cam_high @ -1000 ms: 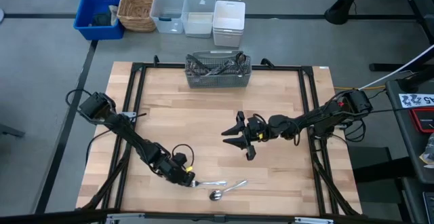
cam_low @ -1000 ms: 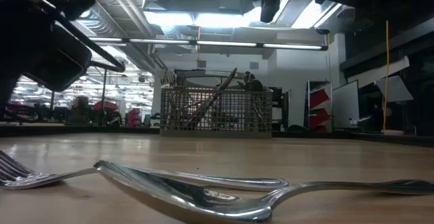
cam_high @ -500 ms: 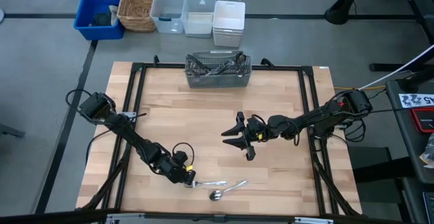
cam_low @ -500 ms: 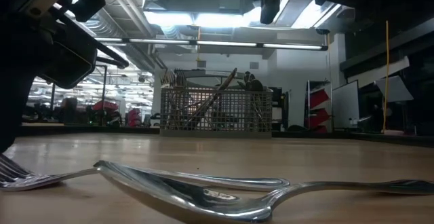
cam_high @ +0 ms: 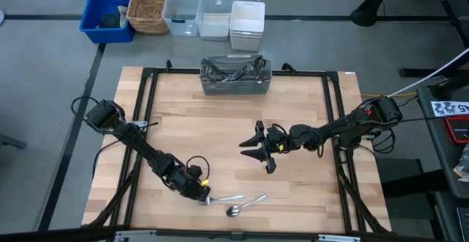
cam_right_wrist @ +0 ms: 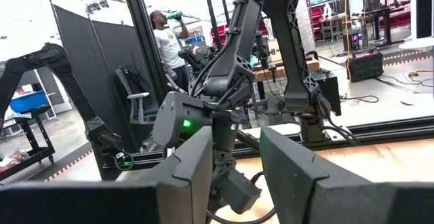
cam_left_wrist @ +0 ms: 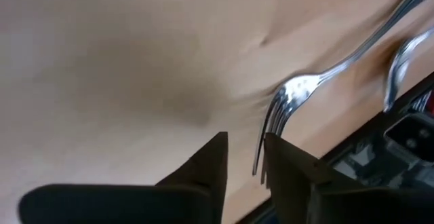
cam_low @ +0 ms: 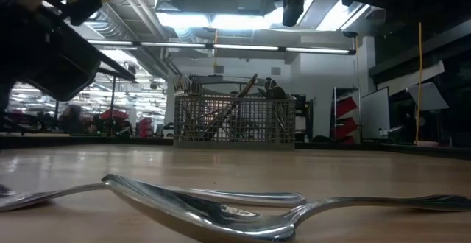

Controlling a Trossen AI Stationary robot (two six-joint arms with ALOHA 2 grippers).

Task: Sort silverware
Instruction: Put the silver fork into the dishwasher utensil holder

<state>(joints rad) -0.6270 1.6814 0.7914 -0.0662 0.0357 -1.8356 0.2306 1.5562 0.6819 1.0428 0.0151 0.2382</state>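
- Two loose pieces of silverware lay on the wooden desk near its front edge: one fork and one spoon, side by side with the handles crossing or close together
- The left end effector sat low at the fork's tine end, also close to the front edge; in the left wrist view its fingers stood narrowly apart with the fork tines just ahead of the gap, and whether they gripped the fork could not be told
- The right end effector hung near the desk's middle, fingers partly open and holding nothing, well apart from the fork and spoon
- One grey wire-mesh basket stood at the desk's back edge, centred, with more silverware heaped inside, too tangled to count
- A broad stretch of bare wood lay open between the basket and the two arms, and along the left and right sides inside the black frame
- Beyond the back edge, on the floor, five containers stood in a row: one blue bin, one wicker basket, two clear tubs and one white tub
- A person stood in the room behind, seen in the right wrist view
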